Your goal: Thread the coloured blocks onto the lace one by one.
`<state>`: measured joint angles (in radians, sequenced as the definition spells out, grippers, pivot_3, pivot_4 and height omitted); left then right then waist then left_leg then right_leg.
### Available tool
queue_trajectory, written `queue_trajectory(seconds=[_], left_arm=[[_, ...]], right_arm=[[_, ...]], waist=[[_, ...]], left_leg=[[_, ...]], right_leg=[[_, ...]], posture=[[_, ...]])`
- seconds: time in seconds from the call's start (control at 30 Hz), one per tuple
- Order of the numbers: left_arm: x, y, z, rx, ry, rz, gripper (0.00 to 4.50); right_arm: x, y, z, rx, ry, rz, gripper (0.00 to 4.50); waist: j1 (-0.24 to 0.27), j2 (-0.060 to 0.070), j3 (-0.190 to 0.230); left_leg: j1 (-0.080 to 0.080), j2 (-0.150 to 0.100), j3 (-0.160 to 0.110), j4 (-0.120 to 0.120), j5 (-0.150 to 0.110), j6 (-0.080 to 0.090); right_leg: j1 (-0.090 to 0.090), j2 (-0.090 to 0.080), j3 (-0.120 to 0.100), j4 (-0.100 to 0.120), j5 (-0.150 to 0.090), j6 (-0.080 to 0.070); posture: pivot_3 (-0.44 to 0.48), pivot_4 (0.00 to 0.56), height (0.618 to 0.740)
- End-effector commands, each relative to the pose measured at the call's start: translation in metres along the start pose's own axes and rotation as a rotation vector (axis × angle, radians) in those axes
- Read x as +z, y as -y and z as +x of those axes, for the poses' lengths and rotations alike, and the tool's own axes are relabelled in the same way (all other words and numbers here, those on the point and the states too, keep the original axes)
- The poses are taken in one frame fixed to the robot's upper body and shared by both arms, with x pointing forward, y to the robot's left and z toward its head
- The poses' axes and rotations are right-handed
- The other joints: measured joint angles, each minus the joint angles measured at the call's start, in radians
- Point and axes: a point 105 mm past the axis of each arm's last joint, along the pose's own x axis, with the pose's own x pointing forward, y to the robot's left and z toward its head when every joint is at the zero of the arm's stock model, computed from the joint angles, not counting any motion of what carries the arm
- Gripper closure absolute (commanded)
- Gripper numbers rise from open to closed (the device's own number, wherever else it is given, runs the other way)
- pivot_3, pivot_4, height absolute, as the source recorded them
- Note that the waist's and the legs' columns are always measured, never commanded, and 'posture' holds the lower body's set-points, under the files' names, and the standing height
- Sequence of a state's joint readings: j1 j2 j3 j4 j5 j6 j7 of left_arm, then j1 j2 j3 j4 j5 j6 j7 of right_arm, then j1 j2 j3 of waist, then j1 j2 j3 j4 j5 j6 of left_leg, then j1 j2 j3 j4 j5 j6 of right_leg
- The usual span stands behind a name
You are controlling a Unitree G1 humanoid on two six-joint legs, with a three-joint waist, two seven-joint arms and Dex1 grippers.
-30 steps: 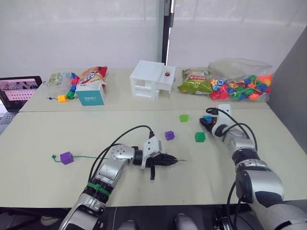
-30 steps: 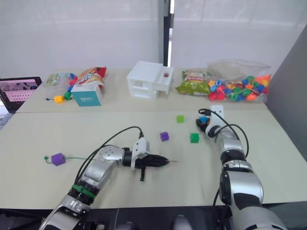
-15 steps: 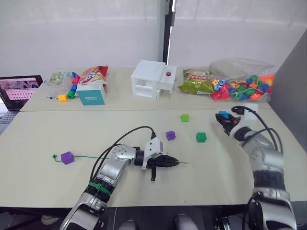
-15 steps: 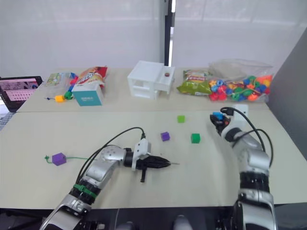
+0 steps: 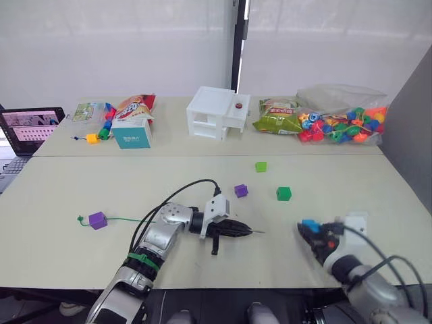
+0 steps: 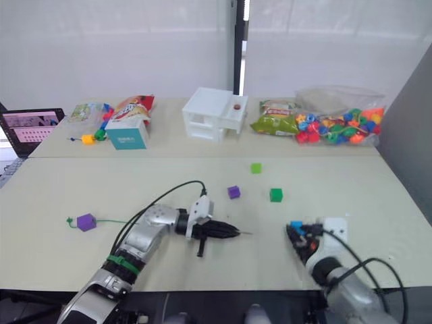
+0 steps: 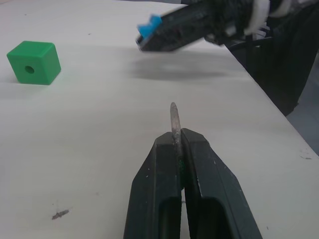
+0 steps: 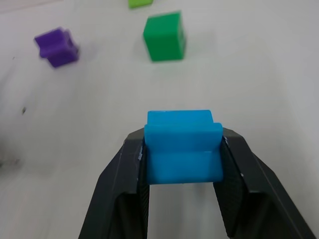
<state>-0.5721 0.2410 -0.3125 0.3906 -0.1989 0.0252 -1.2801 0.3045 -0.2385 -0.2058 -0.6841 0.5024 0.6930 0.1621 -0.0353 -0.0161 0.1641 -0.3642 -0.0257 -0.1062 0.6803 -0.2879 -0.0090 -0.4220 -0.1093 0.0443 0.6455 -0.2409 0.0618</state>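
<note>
My left gripper (image 5: 237, 231) is just above the table, shut on the silvery needle tip (image 7: 173, 117) of the lace (image 5: 128, 219). The green cord runs left to a purple block (image 5: 98, 220) threaded near its knot. To the right, near the table's front edge, my right gripper (image 5: 312, 233) is shut on the blue block (image 8: 183, 144) and points toward the needle; a gap lies between them. Three loose blocks lie beyond: a purple block (image 5: 241, 191), a dark green block (image 5: 283, 194) and a light green block (image 5: 260, 166).
Along the back stand a white drawer cabinet (image 5: 217, 113), a clear bag of beads (image 5: 341, 121), a green snack bag (image 5: 277, 116), a red snack bag (image 5: 131, 106), a teal box (image 5: 131, 133) and a short bead chain (image 5: 94, 137). A laptop (image 5: 30, 125) sits far left.
My right arm has carried the blue block from the far right of the table back to the near front edge, close to the needle. The left gripper has stayed put.
</note>
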Motion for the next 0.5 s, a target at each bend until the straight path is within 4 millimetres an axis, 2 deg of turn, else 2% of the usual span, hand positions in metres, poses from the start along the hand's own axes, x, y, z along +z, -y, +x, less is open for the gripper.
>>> queue_trajectory(seconds=[0.03,0.17,0.33,0.4,0.5], left_arm=[[0.010,-0.003,-0.001,-0.007,0.030,0.035,4.50],[0.010,-0.002,-0.001,-0.013,0.028,0.035,4.50],[0.008,-0.001,-0.002,-0.016,0.024,0.033,4.50],[0.008,0.000,-0.001,-0.017,0.024,0.033,4.50],[0.008,0.001,-0.001,-0.016,0.025,0.032,4.50]], right_arm=[[-0.001,-0.014,-0.001,0.001,0.038,-0.038,3.31],[-0.008,-0.031,0.003,0.012,0.037,-0.021,3.31],[-0.019,-0.028,0.004,-0.024,-0.014,-0.042,3.31],[-0.018,-0.026,0.003,-0.010,-0.017,-0.024,2.28],[-0.010,-0.026,0.000,0.034,-0.010,-0.037,1.27]], waist=[[-0.001,0.000,0.000],[0.009,0.000,0.000],[0.020,0.000,0.000],[0.021,0.000,0.000],[0.021,0.000,0.000]], left_leg=[[0.000,0.000,0.000,0.000,0.000,0.000],[0.000,0.001,-0.002,-0.001,0.000,0.000],[0.000,0.001,-0.002,-0.001,0.000,0.000],[0.000,0.001,-0.002,-0.001,0.000,0.000],[0.000,0.001,-0.002,-0.001,0.000,0.000]], right_leg=[[0.000,0.000,0.000,0.000,0.000,0.000],[0.000,0.001,-0.001,0.000,0.000,0.000],[0.001,0.001,-0.001,-0.001,0.000,0.000],[0.001,0.001,-0.001,-0.001,0.000,0.000],[0.001,0.001,-0.001,-0.001,0.000,0.000]], posture=[[0.000,0.150,0.740],[0.000,0.150,0.740],[0.000,0.150,0.740],[0.000,0.150,0.740],[0.000,0.150,0.740]])
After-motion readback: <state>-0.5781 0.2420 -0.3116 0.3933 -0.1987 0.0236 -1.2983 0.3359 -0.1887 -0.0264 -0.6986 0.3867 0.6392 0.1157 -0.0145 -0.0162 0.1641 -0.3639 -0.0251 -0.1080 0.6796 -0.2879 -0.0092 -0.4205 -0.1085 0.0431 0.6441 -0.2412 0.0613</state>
